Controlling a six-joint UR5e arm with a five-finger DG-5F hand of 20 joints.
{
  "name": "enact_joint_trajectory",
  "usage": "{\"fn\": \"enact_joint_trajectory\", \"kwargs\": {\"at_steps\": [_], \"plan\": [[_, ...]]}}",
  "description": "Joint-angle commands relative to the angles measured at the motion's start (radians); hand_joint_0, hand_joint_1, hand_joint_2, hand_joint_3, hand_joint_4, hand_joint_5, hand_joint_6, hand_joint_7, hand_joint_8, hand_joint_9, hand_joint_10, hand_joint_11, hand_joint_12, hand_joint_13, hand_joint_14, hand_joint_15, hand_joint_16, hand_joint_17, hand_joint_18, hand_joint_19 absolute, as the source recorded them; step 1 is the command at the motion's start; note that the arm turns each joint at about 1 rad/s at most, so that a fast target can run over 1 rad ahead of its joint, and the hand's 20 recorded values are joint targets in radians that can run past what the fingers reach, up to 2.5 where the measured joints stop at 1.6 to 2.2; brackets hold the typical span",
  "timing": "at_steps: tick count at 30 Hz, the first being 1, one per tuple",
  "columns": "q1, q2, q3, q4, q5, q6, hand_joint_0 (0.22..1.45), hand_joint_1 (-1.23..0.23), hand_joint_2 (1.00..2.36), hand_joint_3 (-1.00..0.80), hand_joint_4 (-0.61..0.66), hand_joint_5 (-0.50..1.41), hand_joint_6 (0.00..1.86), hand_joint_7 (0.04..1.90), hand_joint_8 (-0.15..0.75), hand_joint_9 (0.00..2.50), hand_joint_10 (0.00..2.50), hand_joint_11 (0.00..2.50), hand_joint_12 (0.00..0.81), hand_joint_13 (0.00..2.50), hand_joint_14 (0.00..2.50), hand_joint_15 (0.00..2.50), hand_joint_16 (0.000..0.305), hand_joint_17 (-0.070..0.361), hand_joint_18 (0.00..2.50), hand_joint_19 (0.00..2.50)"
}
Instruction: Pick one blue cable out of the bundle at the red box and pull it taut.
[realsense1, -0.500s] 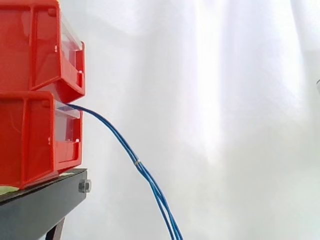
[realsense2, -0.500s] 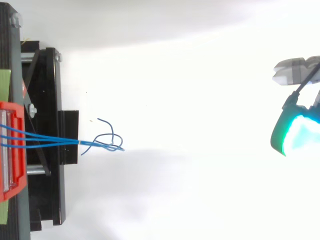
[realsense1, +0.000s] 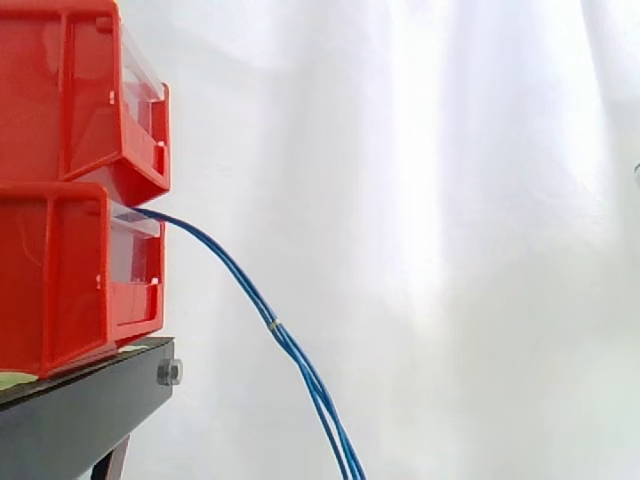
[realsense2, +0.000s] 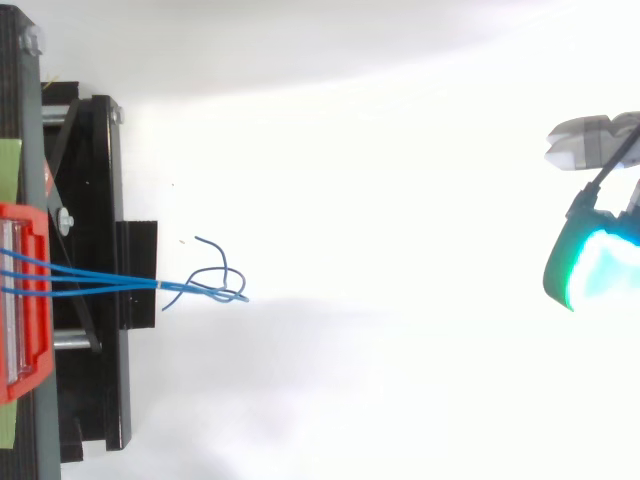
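Note:
A bundle of thin blue cables (realsense1: 245, 285) comes out of the lower red bin (realsense1: 60, 280) and droops down to the right, bound by a small pale tie partway along. In the top view the cables (realsense2: 100, 280) run right from the red bin (realsense2: 30, 300), and their loose ends (realsense2: 215, 285) curl apart beyond the tie. My hand (realsense2: 590, 270) is at the far right edge, glowing green and cyan, well away from the cables and touching nothing.
A second red bin (realsense1: 80, 90) is stacked on the lower one. Both rest on a black stand (realsense1: 80, 405) at the left. A white curtain hangs behind, with open space between the cable ends and my hand.

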Motion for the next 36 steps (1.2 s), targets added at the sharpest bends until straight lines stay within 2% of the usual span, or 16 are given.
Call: {"fn": "enact_joint_trajectory", "kwargs": {"at_steps": [1, 12, 19, 23, 28, 30, 36], "plan": [[0.000, 0.000, 0.001, 0.000, 0.000, 0.000, 0.51, -0.63, 1.00, -0.50, 0.33, -0.21, 0.50, 0.75, 0.255, 0.08, 0.00, 0.00, 0.347, 0.00, 0.00, 0.05, 0.052, 0.116, 0.00, 0.21], [0.000, 0.000, -0.001, 0.000, 0.002, 0.000, 0.53, -0.70, 1.00, -0.50, 0.34, -0.20, 0.50, 0.76, 0.253, 0.11, 0.00, 0.00, 0.338, 0.00, 0.00, 0.05, 0.051, 0.114, 0.04, 0.20], [0.005, 0.000, -0.001, 0.000, 0.000, 0.000, 0.52, -0.73, 1.00, -0.50, 0.36, -0.19, 0.50, 0.84, 0.258, 0.12, 0.00, 0.00, 0.343, 0.00, 0.00, 0.04, 0.051, 0.116, 0.07, 0.20], [0.005, 0.000, -0.001, 0.017, 0.002, 0.000, 0.52, -0.74, 1.00, -0.50, 0.36, -0.19, 0.50, 0.85, 0.261, 0.12, 0.00, 0.00, 0.345, 0.01, 0.00, 0.05, 0.052, 0.117, 0.08, 0.20], [0.008, -0.003, -0.001, 0.084, 0.038, -0.002, 0.49, -0.77, 1.00, -0.50, 0.37, -0.19, 0.50, 0.86, 0.268, 0.13, 0.00, 0.00, 0.352, 0.02, 0.00, 0.05, 0.053, 0.120, 0.09, 0.21], [0.012, -0.006, -0.001, 0.121, 0.067, -0.006, 0.48, -0.79, 1.00, -0.50, 0.37, -0.19, 0.50, 0.87, 0.271, 0.12, 0.00, 0.00, 0.357, 0.01, 0.00, 0.06, 0.054, 0.122, 0.10, 0.20], [0.022, -0.031, -0.001, 0.156, 0.094, -0.026, 0.43, -0.84, 1.00, -0.50, 0.39, -0.19, 0.50, 0.89, 0.285, 0.11, 0.00, 0.01, 0.380, 0.01, 0.00, 0.06, 0.060, 0.134, 0.11, 0.20]]}}
